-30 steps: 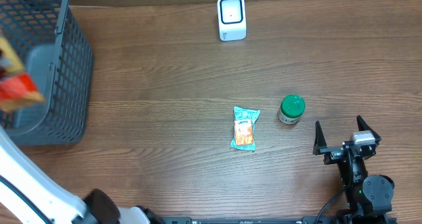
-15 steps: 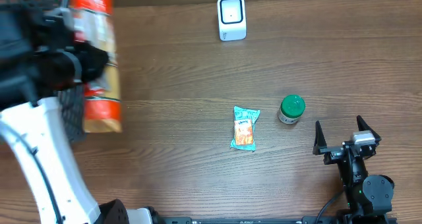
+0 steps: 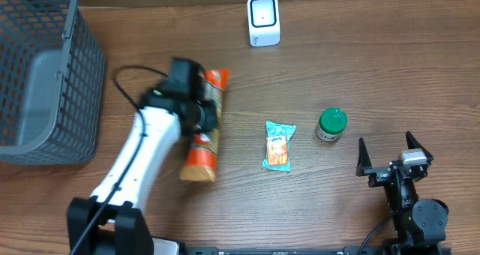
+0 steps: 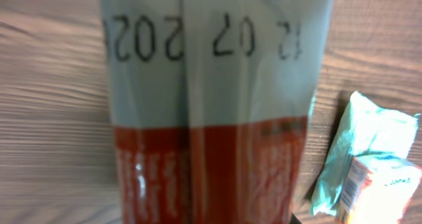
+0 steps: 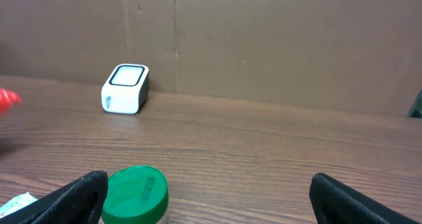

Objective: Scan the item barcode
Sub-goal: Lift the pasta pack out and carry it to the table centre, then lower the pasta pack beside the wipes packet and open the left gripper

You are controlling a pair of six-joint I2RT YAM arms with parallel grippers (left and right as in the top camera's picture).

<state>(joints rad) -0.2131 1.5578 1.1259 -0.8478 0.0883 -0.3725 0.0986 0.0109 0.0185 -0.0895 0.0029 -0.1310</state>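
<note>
Orange snack pack (image 3: 201, 159) is clamped in the closed left gripper (image 3: 198, 114), over the table (image 3: 375, 75) left of centre, well apart from the white scanner (image 3: 263, 20) at the far edge. Right gripper (image 3: 387, 147) stands open, holding nothing, by the near right corner.

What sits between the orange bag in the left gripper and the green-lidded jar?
Only the small teal snack packet, lying flat between the orange bag and the green-lidded jar, touching neither. The overhead view shows it.
</note>
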